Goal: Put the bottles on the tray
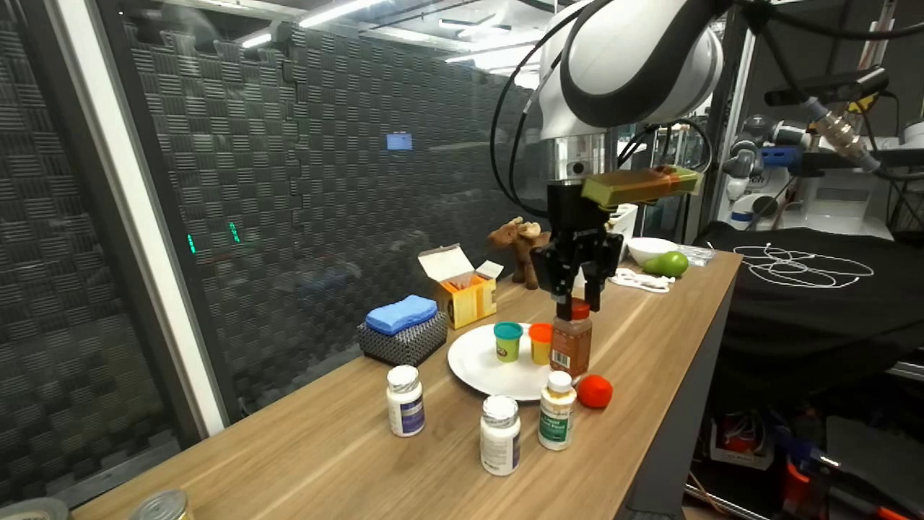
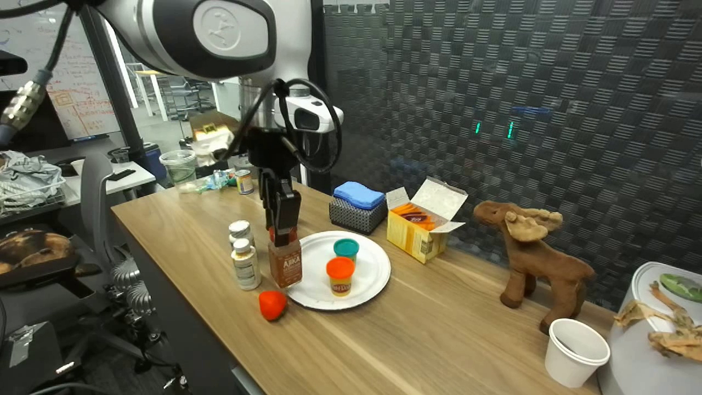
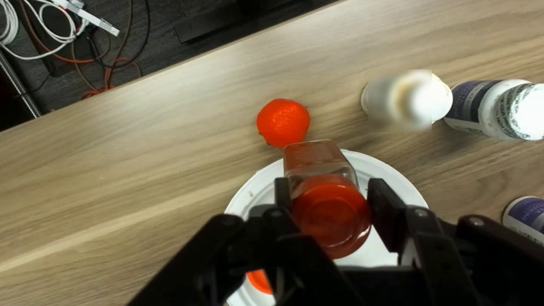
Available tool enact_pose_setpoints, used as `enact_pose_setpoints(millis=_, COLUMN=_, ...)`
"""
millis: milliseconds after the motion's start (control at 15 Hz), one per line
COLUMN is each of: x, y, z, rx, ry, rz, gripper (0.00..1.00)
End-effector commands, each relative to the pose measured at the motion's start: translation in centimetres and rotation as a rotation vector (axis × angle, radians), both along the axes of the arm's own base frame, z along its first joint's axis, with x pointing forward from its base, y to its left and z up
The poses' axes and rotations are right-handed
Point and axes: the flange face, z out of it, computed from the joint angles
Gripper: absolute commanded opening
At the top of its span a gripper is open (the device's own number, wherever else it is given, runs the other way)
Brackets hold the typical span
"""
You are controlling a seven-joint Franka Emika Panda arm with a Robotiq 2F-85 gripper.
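On the wood-grained desk (image 1: 317, 462), a white tray (image 1: 473, 370) is carrying two lidded tubs (image 1: 508, 345). At the tray's edge, the pincer (image 1: 578, 307) is clamping a red-capped bottle (image 1: 570, 350); three white bottles (image 1: 499, 440) are standing nearby on the desk. An open yellow box (image 1: 473, 309) is holding orange packets (image 2: 407, 210).

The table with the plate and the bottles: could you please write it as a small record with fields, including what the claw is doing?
Grip: claw closed on the red-capped bottle, at its top
Position of this bottle: at the rim of the plate; above or touching it, cannot tell
On the plate: teal-lidded tub, orange-lidded tub
Not yet on the plate: three white-capped bottles, upright on the table
Beside the plate: small red thing
Also there: blue sponge on a dark box, open yellow box, brown toy moose
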Motion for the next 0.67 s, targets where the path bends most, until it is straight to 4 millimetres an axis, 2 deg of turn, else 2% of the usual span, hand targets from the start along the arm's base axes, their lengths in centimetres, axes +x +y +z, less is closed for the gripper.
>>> enact_pose_setpoints(millis=0, x=2.1, y=0.0, z=-0.5, rx=0.015, ry=-0.061, rz=0.006, gripper=0.23)
enact_pose_setpoints(millis=600, x=3.7, y=-0.7, z=-3.1, rx=-0.019, ry=-0.085, rz=0.003, gripper=0.23)
